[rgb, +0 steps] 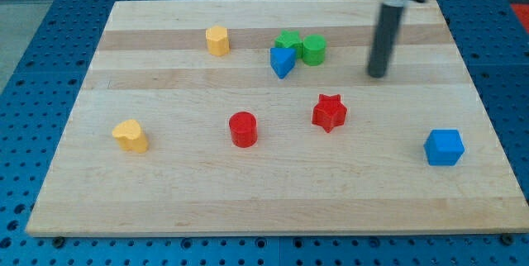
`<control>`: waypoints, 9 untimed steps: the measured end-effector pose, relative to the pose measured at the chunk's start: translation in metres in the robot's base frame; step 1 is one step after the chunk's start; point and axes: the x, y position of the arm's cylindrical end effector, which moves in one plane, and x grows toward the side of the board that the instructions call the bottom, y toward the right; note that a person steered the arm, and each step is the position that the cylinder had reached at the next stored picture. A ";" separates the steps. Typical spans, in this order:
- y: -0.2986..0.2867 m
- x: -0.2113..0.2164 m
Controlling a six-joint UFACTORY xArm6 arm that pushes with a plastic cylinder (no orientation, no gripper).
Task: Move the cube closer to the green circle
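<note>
The blue cube [444, 147] sits near the view's right edge, low on the wooden board [165, 192]. The green circle [313, 49] is a short cylinder near the view's top centre, touching a green star-like block [288, 40] and next to a blue triangle [282, 62]. My tip [378, 73] is right of the green circle and well above the blue cube in the view, touching no block.
A red star [329, 112] and a red cylinder [244, 129] lie mid-board. A yellow hexagon-like block [217, 40] is at the top left, a yellow heart-like block [131, 135] at the lower left. Blue pegboard surrounds the board.
</note>
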 end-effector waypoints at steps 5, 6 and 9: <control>0.023 0.148; -0.028 0.139; -0.083 0.046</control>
